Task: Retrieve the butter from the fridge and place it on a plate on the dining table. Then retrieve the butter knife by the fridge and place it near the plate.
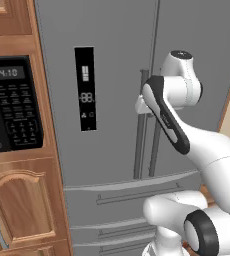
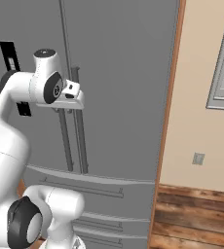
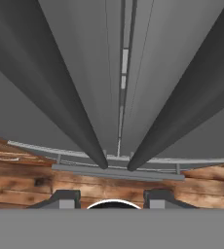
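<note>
A home kitchen — grey fridge (image 1: 112, 100), built-in microwave (image 1: 9, 105), panelled wood cabinets (image 1: 22, 205).

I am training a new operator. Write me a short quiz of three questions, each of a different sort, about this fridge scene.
1. True or false: the fridge doors are shut.
2. Which appliance is left of the fridge? A) oven B) microwave C) dishwasher
3. Fill in: the claw is close to the two long vertical bar ____ where the doors meet.

Key: 1 true; 2 B; 3 handles.
</note>
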Available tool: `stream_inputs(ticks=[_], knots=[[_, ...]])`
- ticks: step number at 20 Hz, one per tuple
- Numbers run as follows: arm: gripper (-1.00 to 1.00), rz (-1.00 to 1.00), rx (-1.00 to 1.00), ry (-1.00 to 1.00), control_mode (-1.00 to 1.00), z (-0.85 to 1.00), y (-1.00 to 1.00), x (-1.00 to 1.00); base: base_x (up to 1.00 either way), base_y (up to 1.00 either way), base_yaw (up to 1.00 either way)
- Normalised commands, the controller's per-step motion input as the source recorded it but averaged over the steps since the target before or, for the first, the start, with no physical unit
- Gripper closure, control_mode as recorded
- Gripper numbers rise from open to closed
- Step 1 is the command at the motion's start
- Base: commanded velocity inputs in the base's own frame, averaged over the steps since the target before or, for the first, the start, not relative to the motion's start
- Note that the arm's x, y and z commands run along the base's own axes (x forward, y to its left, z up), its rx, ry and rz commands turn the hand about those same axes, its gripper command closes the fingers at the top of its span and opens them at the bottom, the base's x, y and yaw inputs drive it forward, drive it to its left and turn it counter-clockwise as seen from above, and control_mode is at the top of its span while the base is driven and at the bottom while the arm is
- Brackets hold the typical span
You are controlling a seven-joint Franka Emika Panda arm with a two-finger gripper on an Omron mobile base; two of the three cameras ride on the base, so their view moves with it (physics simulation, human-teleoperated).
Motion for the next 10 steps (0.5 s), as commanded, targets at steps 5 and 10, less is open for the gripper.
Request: stream_inputs(ticks=[5, 10], knots=[[-1.00, 0.00, 0.00, 0.00, 1.00, 0.00, 0.00, 0.00, -0.02, 0.00, 0.00], [-1.00, 0.00, 0.00, 0.00, 1.00, 0.00, 0.00, 0.00, -0.45, 0.00, -0.03]])
